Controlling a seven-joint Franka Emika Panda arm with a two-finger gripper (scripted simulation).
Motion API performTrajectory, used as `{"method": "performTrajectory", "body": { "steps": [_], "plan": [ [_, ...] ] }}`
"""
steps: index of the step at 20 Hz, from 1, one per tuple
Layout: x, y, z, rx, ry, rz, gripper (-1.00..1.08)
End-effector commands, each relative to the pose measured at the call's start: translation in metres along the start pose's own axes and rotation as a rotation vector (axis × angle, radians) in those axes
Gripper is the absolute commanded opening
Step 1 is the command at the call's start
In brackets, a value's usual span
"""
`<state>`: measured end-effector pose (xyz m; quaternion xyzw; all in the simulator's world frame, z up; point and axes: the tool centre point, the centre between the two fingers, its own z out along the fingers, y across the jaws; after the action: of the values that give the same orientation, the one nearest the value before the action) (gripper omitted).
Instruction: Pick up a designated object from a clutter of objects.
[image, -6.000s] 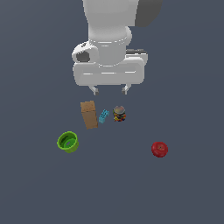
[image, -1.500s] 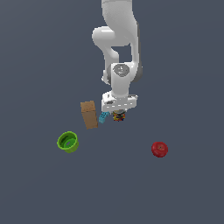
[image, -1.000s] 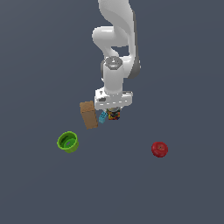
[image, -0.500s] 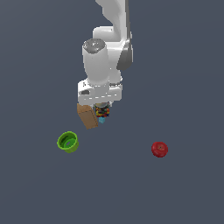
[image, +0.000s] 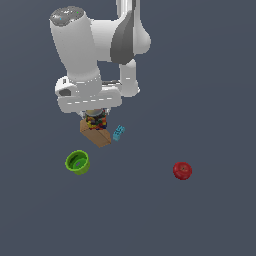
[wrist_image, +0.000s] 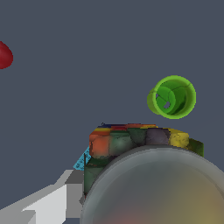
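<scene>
In the exterior view, the green cup (image: 77, 162) stood upright on the bench (image: 210, 75) with its mouth open to the camera, and nothing showed inside it. The speckled can (image: 95, 121) sat directly under the white hand of the arm, pinched by the claw (image: 95, 118), whose fingers were mostly hidden by the hand above them; the can overlapped the upper end of the tan cardboard box (image: 95, 134) in this view (whether it touched the box could not be told). The cyan toy brick (image: 118, 132) lay just beside the box toward the exterior view's right, the cup lay nearby below and to the left, and the red ball (image: 182, 170) lay well apart to the right, with bare surface all around. In the wrist view, the can (wrist_image: 144, 170) filled the foreground, its greyish top nearest and its coloured side beyond, one pale finger (wrist_image: 48, 203) against its side. The cup (wrist_image: 172, 97) looked hollow, and the ball (wrist_image: 4, 55) sat at the frame's edge.
</scene>
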<state>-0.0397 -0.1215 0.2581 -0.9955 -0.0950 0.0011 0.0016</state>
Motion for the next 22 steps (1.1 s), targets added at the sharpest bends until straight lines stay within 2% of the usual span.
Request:
{"method": "performTrajectory", "body": {
  "steps": [1, 12, 22],
  "plan": [
    [0.006, 0.017, -0.020, -0.001, 0.002, -0.001, -1.00],
    [0.030, 0.076, -0.085, -0.003, 0.002, -0.001, -1.00],
    [0.043, 0.103, -0.114, -0.003, 0.002, -0.001, -1.00]
  ]
}}
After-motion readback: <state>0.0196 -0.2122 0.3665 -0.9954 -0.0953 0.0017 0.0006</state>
